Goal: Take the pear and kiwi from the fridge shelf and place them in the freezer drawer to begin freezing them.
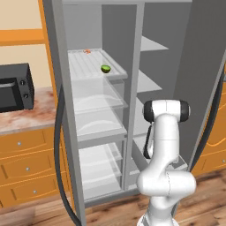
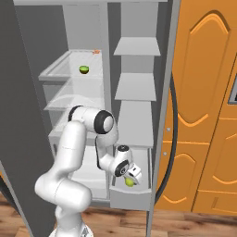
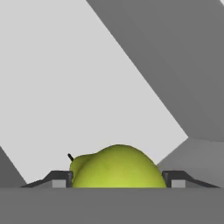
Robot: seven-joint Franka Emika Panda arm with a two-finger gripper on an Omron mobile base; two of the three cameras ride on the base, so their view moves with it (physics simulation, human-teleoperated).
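My gripper point(image 2: 131, 178) hangs low inside the pulled-out freezer drawer point(image 2: 132, 198), shut on the pear point(image 2: 129, 182). In the hand view the yellow-green pear point(image 3: 116, 168) with its short dark stem sits between the two fingertips point(image 3: 61, 178), over the drawer's pale grey floor point(image 3: 65, 87). I cannot tell whether the pear touches the floor. The kiwi point(image 1: 105, 68), green with a brown side, lies on the ribbed translucent fridge shelf point(image 1: 84, 66) high in the left compartment, near its front right corner. From the right base the kiwi point(image 2: 84, 69) rests on the same shelf point(image 2: 58, 69).
A tiny orange item point(image 1: 87, 51) lies at the back of the fridge shelf. Clear bins point(image 1: 95, 126) stack below it. Plain grey shelves point(image 2: 136, 85) line the right compartment above the drawer. A black microwave point(image 1: 15, 88) stands on the counter at left. An orange cabinet door point(image 2: 208, 92) stands at right.
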